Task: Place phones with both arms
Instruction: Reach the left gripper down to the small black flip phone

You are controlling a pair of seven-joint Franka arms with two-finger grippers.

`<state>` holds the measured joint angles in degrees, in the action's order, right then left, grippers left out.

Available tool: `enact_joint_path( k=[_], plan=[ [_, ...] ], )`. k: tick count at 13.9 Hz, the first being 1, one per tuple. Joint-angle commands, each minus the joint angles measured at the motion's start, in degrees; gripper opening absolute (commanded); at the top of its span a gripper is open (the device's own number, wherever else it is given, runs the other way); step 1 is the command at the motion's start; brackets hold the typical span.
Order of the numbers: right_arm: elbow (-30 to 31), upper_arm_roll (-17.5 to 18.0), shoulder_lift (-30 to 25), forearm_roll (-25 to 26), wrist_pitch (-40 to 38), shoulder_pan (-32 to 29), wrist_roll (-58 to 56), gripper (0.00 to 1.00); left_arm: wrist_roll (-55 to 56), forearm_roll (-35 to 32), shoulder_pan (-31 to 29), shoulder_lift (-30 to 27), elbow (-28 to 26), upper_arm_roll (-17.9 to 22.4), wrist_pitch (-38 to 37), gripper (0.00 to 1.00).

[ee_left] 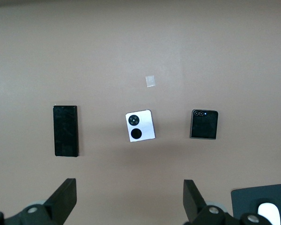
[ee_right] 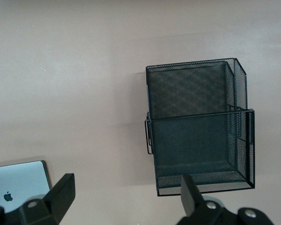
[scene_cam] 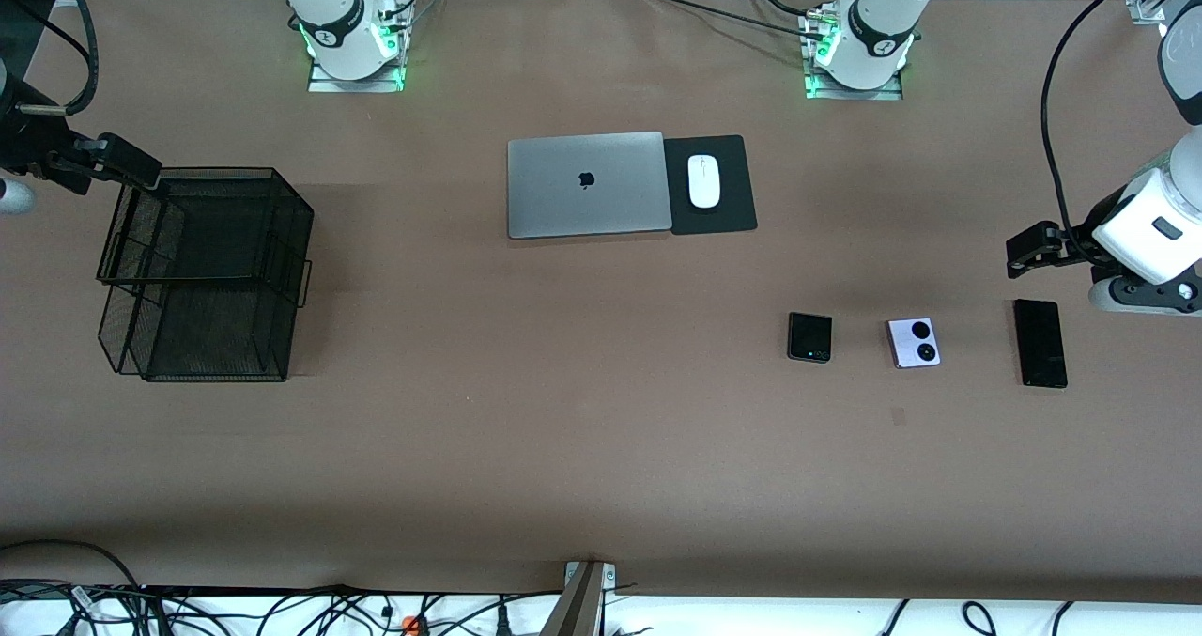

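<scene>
The three phones (scene_cam: pixel 928 342) are laid in a row near the left end effector (ee_left: pixel 129 199), spread apart for pickup, while the right end effector (ee_right: pixel 126 197), likewise apart, is held over the mesh basket (scene_cam: pixel 202 274) for placement.

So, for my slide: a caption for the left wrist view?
Open left gripper above three phones: slim black slab, lavender-white phone, black folded phone.
</scene>
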<state>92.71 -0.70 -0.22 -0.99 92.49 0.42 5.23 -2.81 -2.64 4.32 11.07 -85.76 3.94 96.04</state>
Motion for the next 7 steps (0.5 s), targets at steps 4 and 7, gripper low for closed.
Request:
enact_joint_path(
  k=[4,7],
  plan=[
    [-0.16,-0.36,-0.04,-0.86,-0.56,0.20,0.31,1.00,-0.97,-0.61,0.16,-1.32,-0.46,-0.16,-1.03,1.00],
    [-0.07,-0.36,-0.04,-0.95,-0.47,0.20,0.31,1.00,-1.14,0.44,0.16,-1.40,-0.63,-0.42,-2.43,1.00]
  ],
)
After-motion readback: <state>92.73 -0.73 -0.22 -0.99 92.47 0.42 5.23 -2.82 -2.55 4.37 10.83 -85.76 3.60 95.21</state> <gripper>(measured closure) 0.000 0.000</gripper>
